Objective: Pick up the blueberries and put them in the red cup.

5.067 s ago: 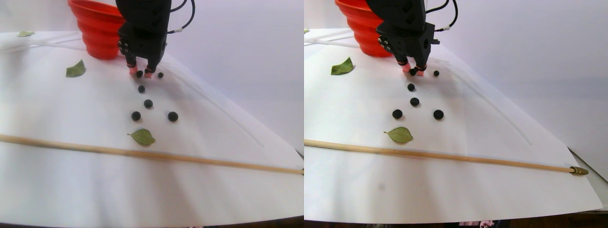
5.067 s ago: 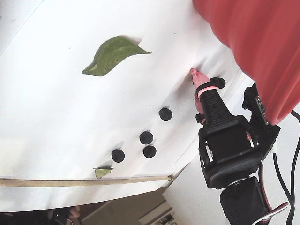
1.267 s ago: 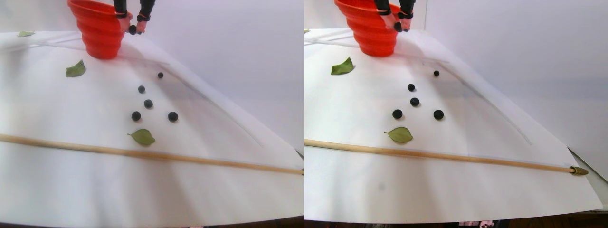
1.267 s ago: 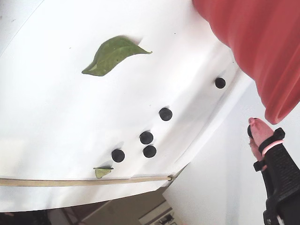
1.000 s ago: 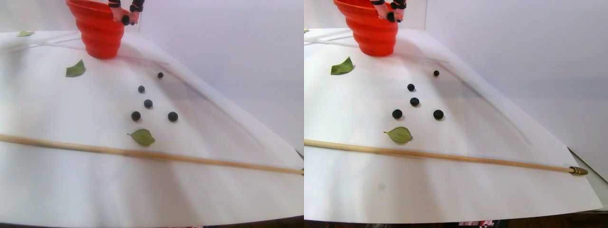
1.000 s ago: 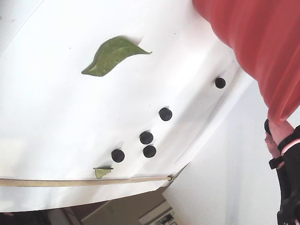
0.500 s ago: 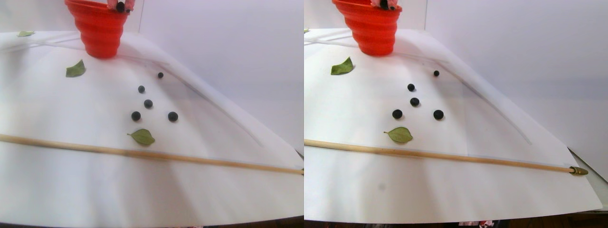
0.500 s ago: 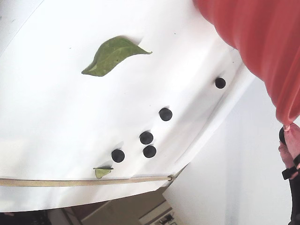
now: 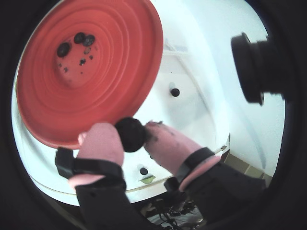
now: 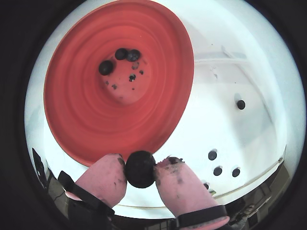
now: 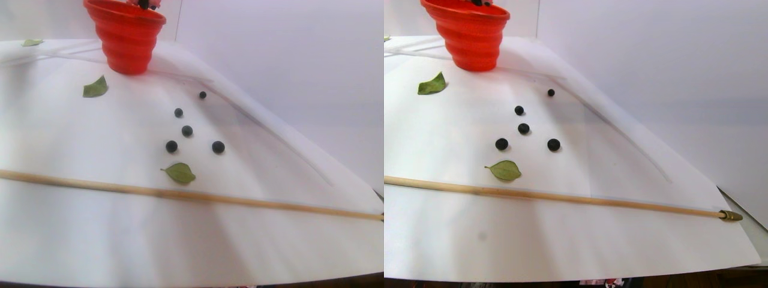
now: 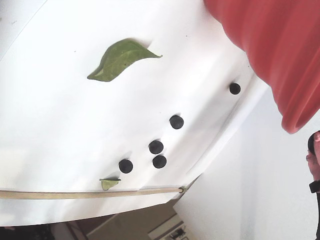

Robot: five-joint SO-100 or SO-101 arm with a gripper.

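In a wrist view the pincer (image 9: 132, 135) squeezes one blueberry (image 9: 130, 134) just by the red cup's (image 9: 120, 72) rim; let go now and it might bounce outside. In the stereo pair view five loose berries (image 11: 187, 131) and a leaf (image 11: 180, 173) sit mid-bench, a wooden stick (image 11: 180, 195) nearer the front edge

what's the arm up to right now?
The gripper is shut on a blueberry, holding it just over the near rim of the red cup. Three berries already lie in the cup's bottom. Five more blueberries sit on the white sheet, among green leaves.
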